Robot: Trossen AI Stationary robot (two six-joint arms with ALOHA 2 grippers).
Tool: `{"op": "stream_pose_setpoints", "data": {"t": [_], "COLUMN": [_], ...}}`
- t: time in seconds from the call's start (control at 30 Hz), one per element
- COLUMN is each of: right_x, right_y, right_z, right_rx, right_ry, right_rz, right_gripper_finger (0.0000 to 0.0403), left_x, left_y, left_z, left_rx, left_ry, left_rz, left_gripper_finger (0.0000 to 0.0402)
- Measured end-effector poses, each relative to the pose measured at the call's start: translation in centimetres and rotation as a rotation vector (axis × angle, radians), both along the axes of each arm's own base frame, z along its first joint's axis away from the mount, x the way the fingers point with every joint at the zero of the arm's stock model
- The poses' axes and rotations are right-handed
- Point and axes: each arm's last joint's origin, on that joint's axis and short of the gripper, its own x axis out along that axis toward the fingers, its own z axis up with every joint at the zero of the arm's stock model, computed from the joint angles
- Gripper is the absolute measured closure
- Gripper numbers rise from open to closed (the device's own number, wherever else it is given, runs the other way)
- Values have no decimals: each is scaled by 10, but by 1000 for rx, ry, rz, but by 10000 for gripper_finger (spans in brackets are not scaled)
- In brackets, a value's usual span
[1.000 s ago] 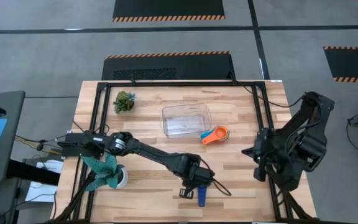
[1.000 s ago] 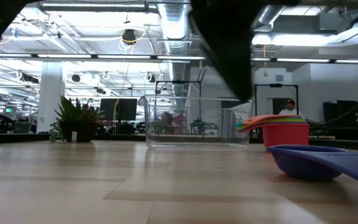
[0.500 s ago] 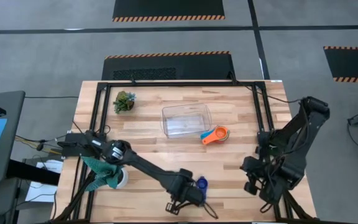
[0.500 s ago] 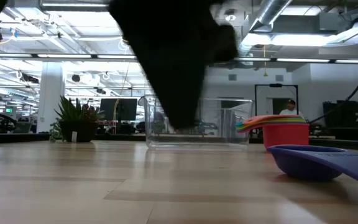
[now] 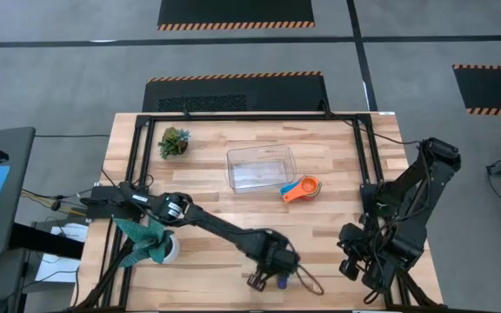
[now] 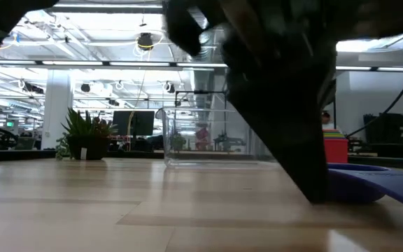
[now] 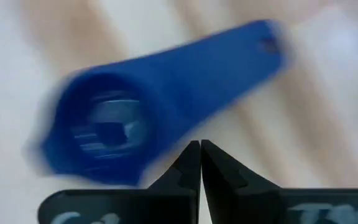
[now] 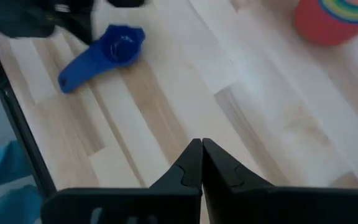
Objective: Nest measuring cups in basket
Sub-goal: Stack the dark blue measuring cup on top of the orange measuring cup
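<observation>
Pale wood planks make up the table [image 5: 207, 209], framed by black rails and standing on a grey floor with hazard-striped mats. Across the table the low view shows an open hall with ceiling ducts, strip lights and a person far off at the right. A small leafy plant [image 5: 174, 142] sits near the far left corner.

The basket [image 5: 260, 166] is a clear, shallow bin with rounded corners, lying mid-table toward the far side. Just beside its right near corner rests a nested stack of measuring cups [image 5: 301, 189], red outermost with green, yellow and orange rims showing. A dark blue measuring cup [image 7: 148, 102] lies alone near the front edge, its flat handle pointing away from the bowl.

The left gripper [image 5: 265, 276] hovers right over that blue cup, fingertips pressed together with nothing between them. The right gripper [image 8: 201, 155], jaws likewise together, waits near the table's front right corner
</observation>
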Motion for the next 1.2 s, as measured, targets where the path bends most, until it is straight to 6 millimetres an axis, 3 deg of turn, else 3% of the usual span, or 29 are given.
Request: {"op": "stream_pose_setpoints", "data": {"t": [0.2,0.37,0.53,0.7,0.83,1.03,1.2], "right_x": [0,-1,-3,-2,2,29,66], "right_y": [0,-1,-2,4,10,13,11], "right_z": [0,0,0,0,1,-9,-29], "right_rx": [18,14,-27,-104,-164,-294,-262], "right_ry": [9,15,68,86,55,55,97], "right_rz": [-13,-12,50,318,524,746,793], "right_gripper_finger": [388,383,379,383,385,373,357], "left_x": [17,32,21,-10,-41,-75,-109], "left_y": [45,87,112,101,74,30,15], "left_z": [0,2,14,52,76,100,122], "left_rx": [130,137,142,155,206,300,400], "left_ry": [-64,-107,15,193,316,243,133], "left_rz": [41,142,283,422,483,442,484], "left_gripper_finger": [401,401,401,401,401,401,401]}}
